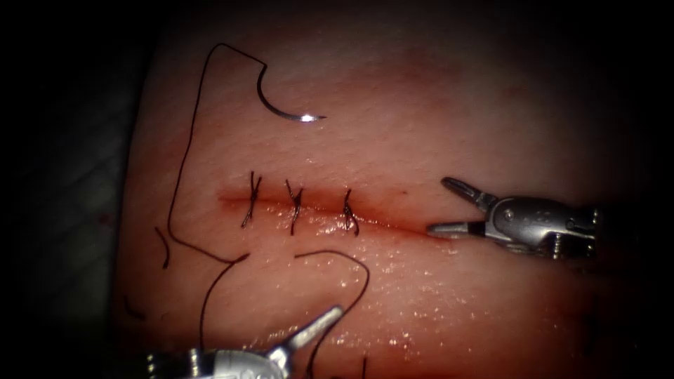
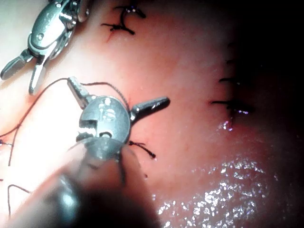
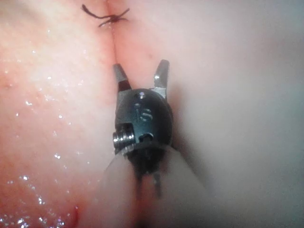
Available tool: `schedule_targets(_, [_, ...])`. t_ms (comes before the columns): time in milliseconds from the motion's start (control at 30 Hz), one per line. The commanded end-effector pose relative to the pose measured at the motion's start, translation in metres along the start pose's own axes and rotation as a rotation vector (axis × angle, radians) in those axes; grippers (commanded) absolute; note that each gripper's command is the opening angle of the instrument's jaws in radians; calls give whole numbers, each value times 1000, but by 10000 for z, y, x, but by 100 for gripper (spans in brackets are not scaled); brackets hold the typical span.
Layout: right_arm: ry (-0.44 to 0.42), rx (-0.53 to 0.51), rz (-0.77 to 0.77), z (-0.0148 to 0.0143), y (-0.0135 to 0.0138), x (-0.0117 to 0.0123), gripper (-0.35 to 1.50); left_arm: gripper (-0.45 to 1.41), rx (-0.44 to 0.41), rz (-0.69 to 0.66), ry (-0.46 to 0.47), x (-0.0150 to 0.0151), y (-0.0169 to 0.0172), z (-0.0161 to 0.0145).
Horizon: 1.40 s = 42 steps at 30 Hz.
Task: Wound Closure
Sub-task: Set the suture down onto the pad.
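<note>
- Endoscope view showed the tissue (image 1: pixel 491 105) with a level cut (image 1: pixel 393 223), closed over its left part by three stitches (image 1: pixel 295 205); the right part of the cut, from the third stitch to the right tool, lay unstitched.
- Needle (image 1: pixel 277 105) lay free on the tissue, above the cut and well apart from it, point toward the right. No part of it sat in the tissue and neither tool held it.
- Thread (image 1: pixel 184 161) ran from the needle's tail up, left and down the tissue's left side to below the cut. Its other end arched below the cut, near the left tool.
- Right tool (image 1: pixel 444 208) stood at the cut's right end, jaws spread and grasping nothing, the lower jaw lying along the cut line. Right wrist view confirmed it (image 3: pixel 141 73): spread and empty, astride the cut.
- Left tool (image 1: pixel 330 317) stood below the cut. Left wrist view showed its jaws (image 2: pixel 118 97) splayed wide; thread passed close by one jaw, but no grip on it could be established.
- Red fluid (image 1: pixel 239 200) marked the cut's edges.
- Judgement: the work stood between stitches, both tools released. A further stitch would call for the needle to be taken up from the tissue first.
</note>
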State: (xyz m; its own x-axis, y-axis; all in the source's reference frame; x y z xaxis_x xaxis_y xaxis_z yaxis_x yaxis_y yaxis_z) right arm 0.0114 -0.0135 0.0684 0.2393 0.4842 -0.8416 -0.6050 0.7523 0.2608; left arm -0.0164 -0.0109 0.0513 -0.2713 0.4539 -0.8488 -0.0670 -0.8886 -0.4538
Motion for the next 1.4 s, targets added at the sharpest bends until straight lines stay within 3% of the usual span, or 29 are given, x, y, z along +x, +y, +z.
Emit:
schedule_targets(33, [2,3,1,5,-6,-4,146,118,7,-6,-10,-5,-2,1])
schedule_targets(233, [30,63,2,-1,-13,1,146,113,55,-19,-47,-20,-8,-13])
schedule_targets(400, [20,141,7,-9,-38,16,145,105,71,-12,-58,-46,-13,-7])
schedule_targets(600, [38,209,5,-13,-65,33,141,98,109,26,-86,-95,-10,32])
schedule_targets(733, [54,241,9,-11,-79,42,136,98,74,-1,-73,-128,-9,63])
schedule_targets(867, [85,293,9,-8,-91,47,98,95,50,-26,-86,-151,-13,79])
schedule_targets(933, [97,321,29,-4,-96,46,42,95,42,-43,-99,-160,-15,83])
schedule_targets(967, [103,335,38,-2,-99,44,-8,95,38,-46,-107,-165,-15,84])
schedule_targets(1000, [109,344,40,0,-102,42,-35,95,33,-49,-111,-168,-15,84])
schedule_targets(1167, [106,387,31,21,-116,14,-35,93,20,-63,-118,-172,-13,81])
schedule_targets(1300, [92,378,64,45,-114,-17,-35,91,14,-63,-122,-170,-10,80])
schedule_targets(1400, [87,376,90,56,-112,-28,-35,90,15,-65,-128,-174,-8,82])
